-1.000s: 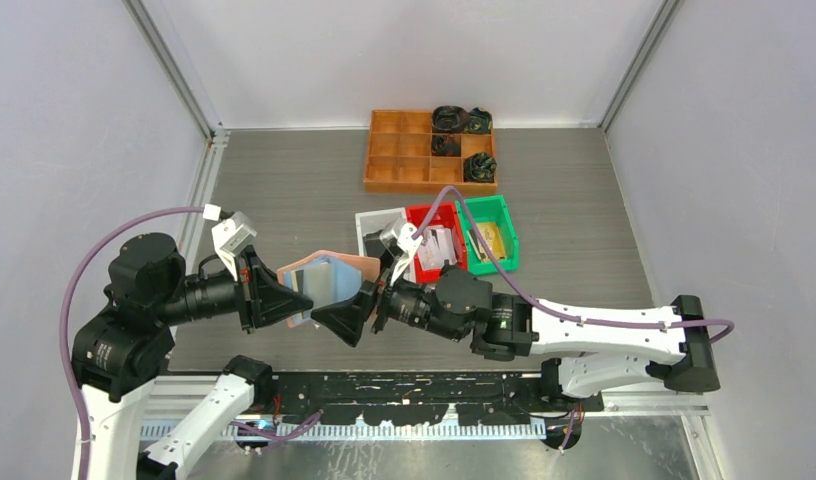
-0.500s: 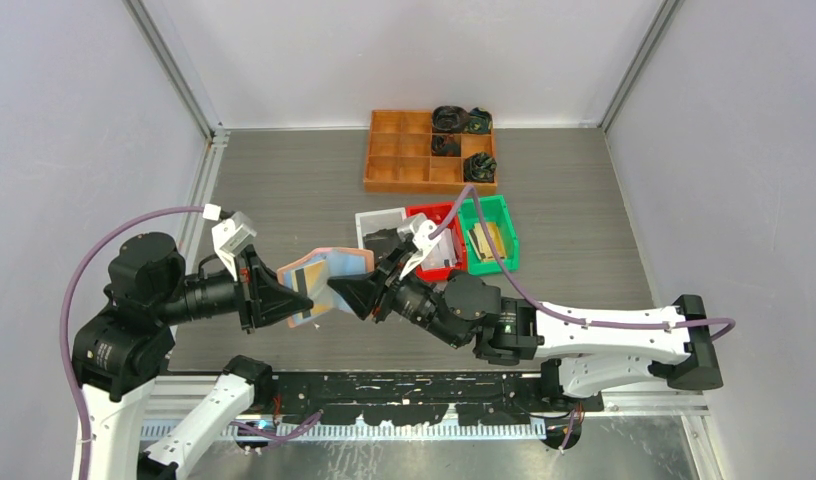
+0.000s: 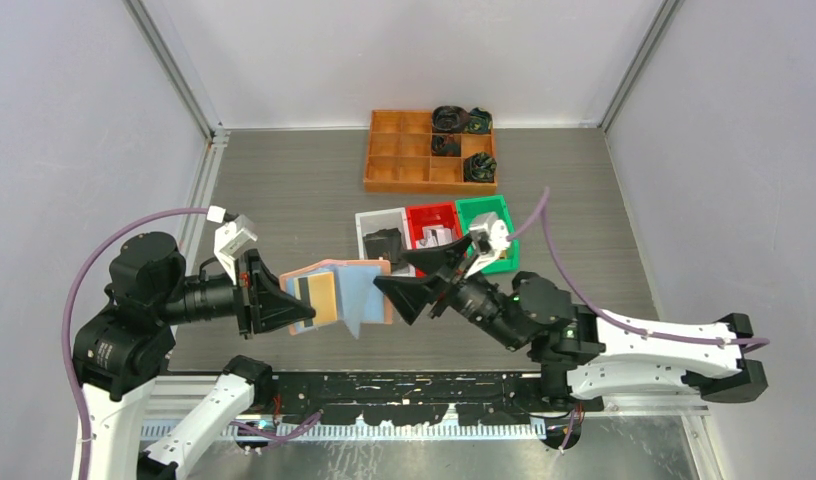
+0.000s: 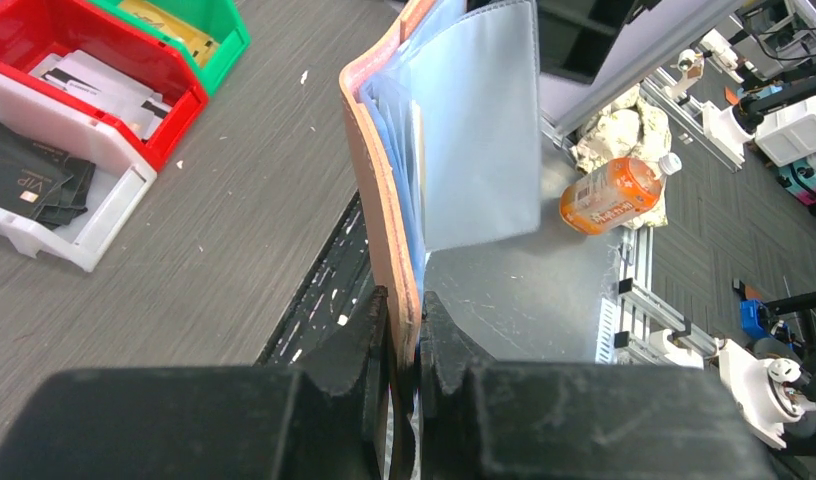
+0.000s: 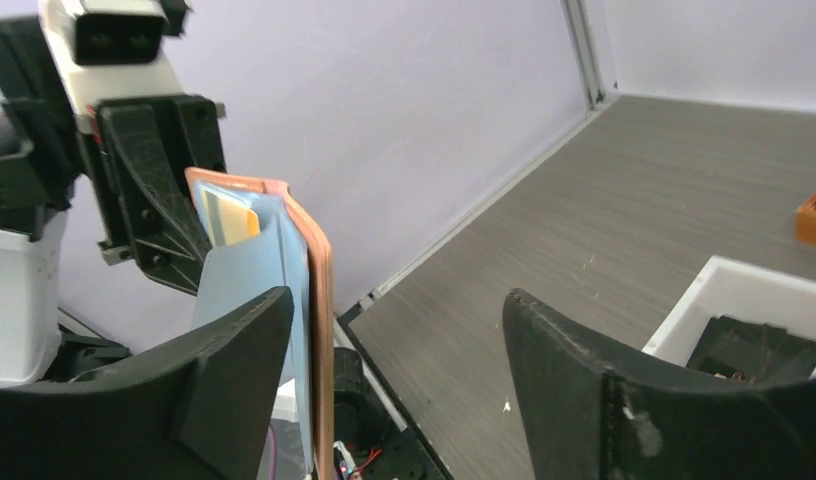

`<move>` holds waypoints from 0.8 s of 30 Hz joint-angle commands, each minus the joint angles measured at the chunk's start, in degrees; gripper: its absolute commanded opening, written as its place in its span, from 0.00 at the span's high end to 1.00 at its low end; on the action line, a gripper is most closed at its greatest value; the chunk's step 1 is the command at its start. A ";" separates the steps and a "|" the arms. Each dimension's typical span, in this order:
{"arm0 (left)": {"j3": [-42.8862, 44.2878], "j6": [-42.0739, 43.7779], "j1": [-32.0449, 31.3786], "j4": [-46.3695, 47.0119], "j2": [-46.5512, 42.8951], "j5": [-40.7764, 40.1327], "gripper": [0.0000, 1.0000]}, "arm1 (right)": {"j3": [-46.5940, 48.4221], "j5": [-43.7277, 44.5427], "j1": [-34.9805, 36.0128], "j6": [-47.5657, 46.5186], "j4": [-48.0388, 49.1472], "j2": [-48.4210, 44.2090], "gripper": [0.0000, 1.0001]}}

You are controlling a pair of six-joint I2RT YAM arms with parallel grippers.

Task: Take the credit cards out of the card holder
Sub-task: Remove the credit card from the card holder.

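Observation:
The salmon-pink card holder [image 3: 356, 280] hangs in the air, open, with pale blue plastic pockets [image 4: 479, 120]. My left gripper [image 4: 404, 305] is shut on its left edge. A gold credit card [image 3: 315, 293] with a dark stripe sits in a pocket near the left fingers, and it also shows as the gold card [image 5: 230, 216] in the right wrist view. My right gripper [image 3: 392, 271] stands open and empty just right of the holder. The card holder's free edge [image 5: 322, 300] lies between the right fingers, close beside the left one.
A white bin [image 3: 365, 222] with dark cards, a red bin [image 3: 420, 213] with pale cards and a green bin [image 3: 506, 218] stand behind the right gripper. An orange compartment tray [image 3: 409, 150] with dark objects is at the back. The table's near edge lies under the holder.
The right gripper closed in on the holder's pockets, then drew back to the right and opened wide. The holder's blue pocket swung open. The left gripper kept its hold.

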 commanded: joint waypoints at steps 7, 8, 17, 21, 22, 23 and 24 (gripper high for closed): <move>1.05 -0.76 -0.16 2.91 0.50 0.70 1.00 | 10.91 -7.14 -0.24 -1.07 -7.28 -6.37 0.13; 0.85 -0.76 -0.16 2.90 0.44 -0.04 1.00 | 12.38 -8.59 -0.29 0.01 -8.07 -5.84 0.17; -1.13 -1.11 -0.15 2.29 1.71 -7.90 1.00 | 24.44 -29.99 -0.28 7.26 -13.73 11.75 0.27; -0.44 -1.40 -0.11 1.82 1.64 -7.29 1.00 | 23.87 -29.04 -0.83 9.04 -13.96 14.73 0.25; -0.40 -1.69 -0.17 2.02 1.38 -7.04 1.00 | 22.89 -29.39 -1.42 9.99 -13.41 14.74 0.25; -0.39 -2.01 -0.20 2.28 1.12 -6.48 1.00 | 22.01 -29.89 -2.24 11.11 -12.85 14.48 0.25; -0.39 -2.40 -0.16 2.51 0.94 -5.31 1.00 | 20.99 -30.60 -3.11 12.05 -12.39 14.02 0.25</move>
